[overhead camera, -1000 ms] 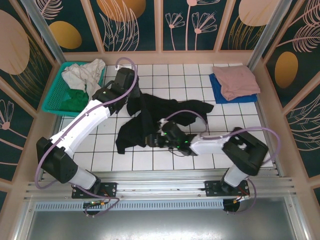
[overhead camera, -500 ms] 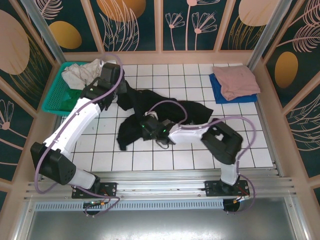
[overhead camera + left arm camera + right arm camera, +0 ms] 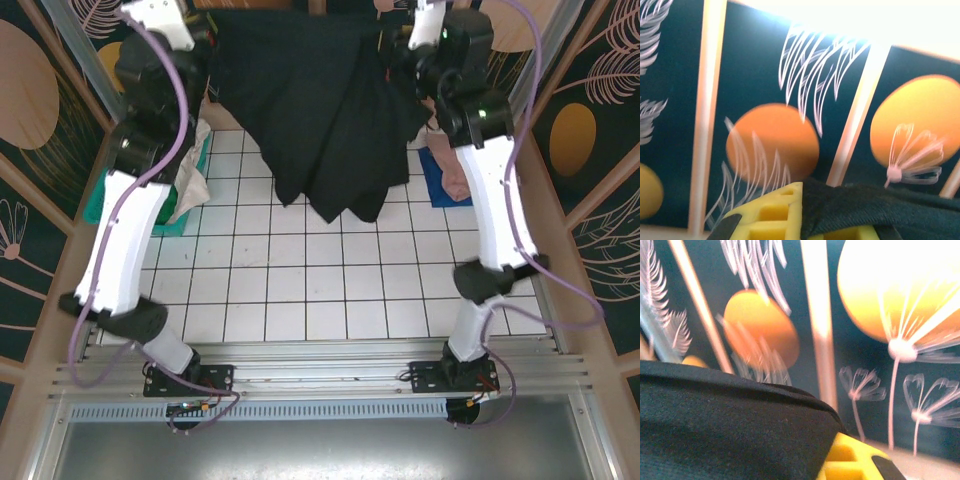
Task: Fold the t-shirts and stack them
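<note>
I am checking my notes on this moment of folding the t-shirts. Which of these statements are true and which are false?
1. The large black cloth t-shirt hangs in the air, spread between the two raised arms. True.
2. The left gripper is open. False: it is shut on the edge of the black t-shirt, and so is the right gripper.
3. The dusty-pink folded shirt lies on the blue shirt. True.
4. The teal plastic mesh basket stands at the right side of the white tiled table. False: it is at the left side, partly behind the left arm.
</note>
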